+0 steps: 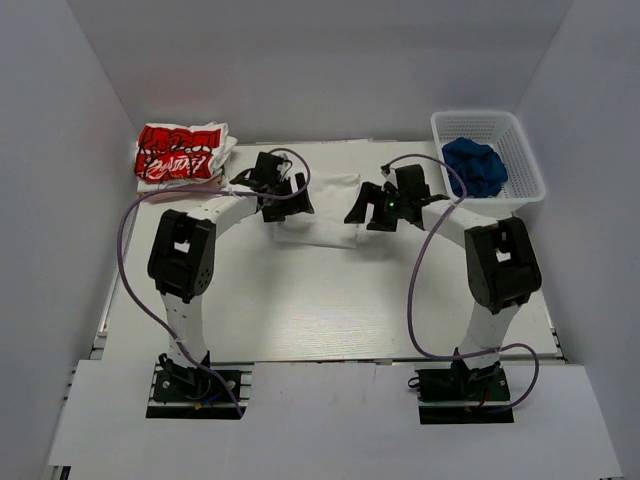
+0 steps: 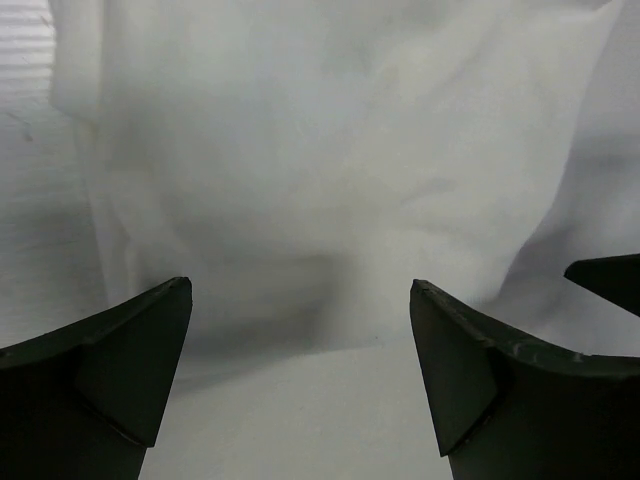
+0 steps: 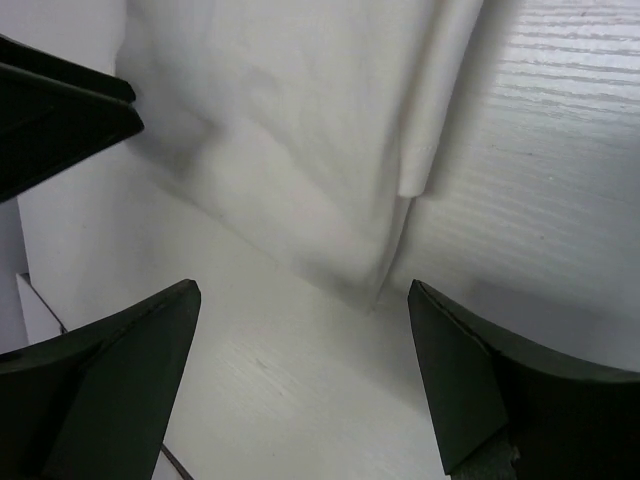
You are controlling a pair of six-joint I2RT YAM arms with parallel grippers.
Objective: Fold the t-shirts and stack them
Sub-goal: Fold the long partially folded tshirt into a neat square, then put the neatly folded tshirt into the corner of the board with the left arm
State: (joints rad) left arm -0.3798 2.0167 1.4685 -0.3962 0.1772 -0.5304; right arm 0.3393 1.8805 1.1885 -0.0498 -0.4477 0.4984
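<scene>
- My left gripper (image 2: 300, 284) and right gripper (image 3: 303, 285) are both spread wide and hold nothing, flanking the plain white shirt (image 1: 325, 215) mid-table.
- If I pinch only the top layer, its fold may unravel.
- A trailing hem could drag and muss the folded printed shirt (image 1: 180, 152) at far left.
</scene>
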